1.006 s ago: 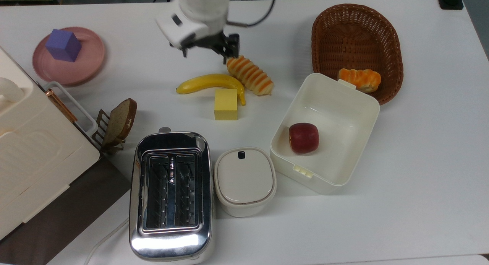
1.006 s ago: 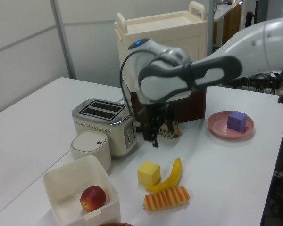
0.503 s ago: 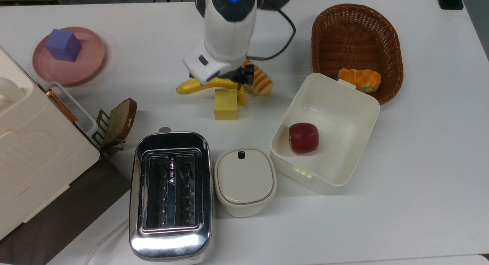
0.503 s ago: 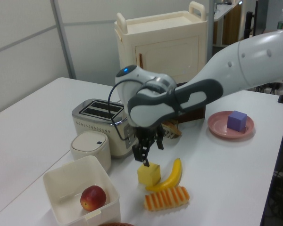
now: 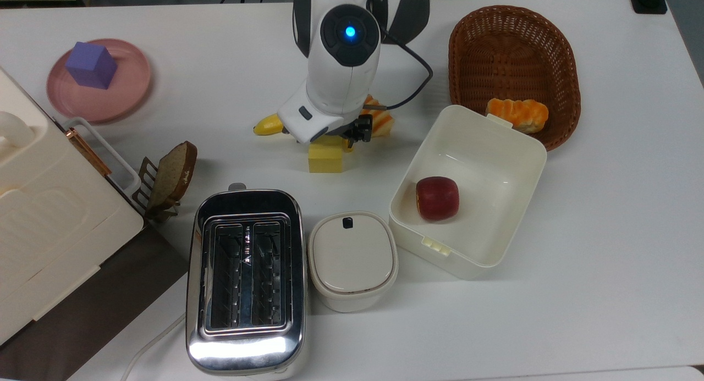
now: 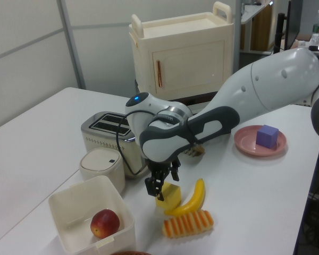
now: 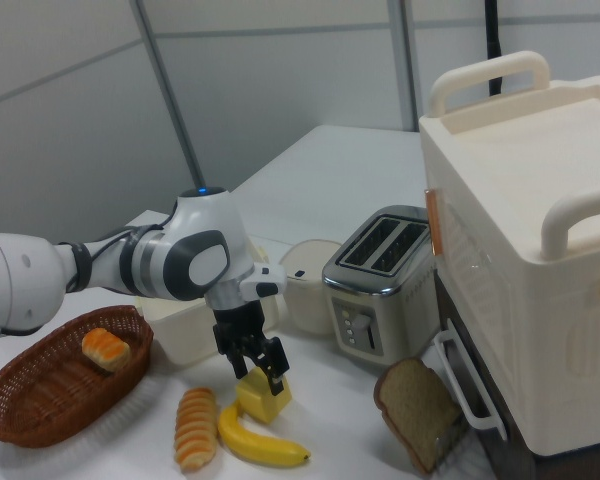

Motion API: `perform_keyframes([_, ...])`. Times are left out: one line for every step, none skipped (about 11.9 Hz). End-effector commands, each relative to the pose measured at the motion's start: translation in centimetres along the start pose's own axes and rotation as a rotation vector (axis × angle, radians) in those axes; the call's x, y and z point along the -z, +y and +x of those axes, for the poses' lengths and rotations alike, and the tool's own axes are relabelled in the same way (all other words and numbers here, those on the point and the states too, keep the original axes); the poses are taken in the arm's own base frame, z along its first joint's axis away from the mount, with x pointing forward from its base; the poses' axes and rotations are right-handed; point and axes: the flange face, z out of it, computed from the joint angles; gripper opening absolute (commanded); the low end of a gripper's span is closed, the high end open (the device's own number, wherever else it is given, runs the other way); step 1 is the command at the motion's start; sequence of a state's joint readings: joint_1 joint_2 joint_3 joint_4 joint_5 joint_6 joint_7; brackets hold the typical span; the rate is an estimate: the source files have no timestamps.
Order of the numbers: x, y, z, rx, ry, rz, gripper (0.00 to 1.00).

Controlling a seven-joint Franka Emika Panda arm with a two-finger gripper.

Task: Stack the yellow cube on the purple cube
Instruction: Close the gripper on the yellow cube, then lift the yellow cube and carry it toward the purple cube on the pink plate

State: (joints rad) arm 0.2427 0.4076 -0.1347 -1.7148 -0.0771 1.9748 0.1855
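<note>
White bench [image 5: 550,315] carries the yellow cube [image 5: 325,159] beside a banana [image 6: 193,198]; the arm bends steeply down, its gripper [image 7: 256,367] spread open astride the cube's top. Well apart, the purple cube [image 5: 91,65] sits on a pink plate [image 5: 126,95]

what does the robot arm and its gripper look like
The arm is smooth glossy white with rounded links and dark grey joint bands. A round dark cap with a glowing blue light tops the wrist, and a black cable loops beside it. The gripper is black, with two slim fingers under a white hand.
</note>
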Motion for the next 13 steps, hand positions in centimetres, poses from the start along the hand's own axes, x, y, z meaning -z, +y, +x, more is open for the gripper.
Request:
perform_keyframes([-2.4,-0.4,1.0,0.01,0.024,-0.059,1.0])
perform_keyframes([-2.6,-0.5,1.0,-0.003,0.024,-0.061,0.97])
perform_keyframes([-2.7,-1.1,0.9,-0.02,0.023,-0.065,0.85])
perform_keyframes([-2.5,-1.5,0.7,-0.016,0.021,-0.068,0.64])
perform_keyframes([-1.8,-1.0,0.6,-0.03,0.027,-0.067,0.49])
perform_keyframes([-1.0,-0.7,0.6,-0.038,0.036,-0.062,0.49])
perform_keyframes([0.3,0.1,0.2,-0.052,0.025,-0.061,0.49])
perform_keyframes([1.7,1.4,-0.2,-0.068,0.02,-0.058,0.49])
perform_keyframes([3.1,2.8,-0.5,-0.085,0.032,-0.054,0.49])
perform_keyframes([4.1,4.1,-0.8,-0.1,0.033,-0.054,0.49])
perform_keyframes([5.0,6.3,-1.2,-0.12,0.027,-0.053,0.49])
perform_keyframes([6.3,9.8,-1.8,-0.117,0.022,-0.05,0.49])
perform_keyframes([7.5,13.9,-2.8,-0.115,0.01,-0.036,0.49])
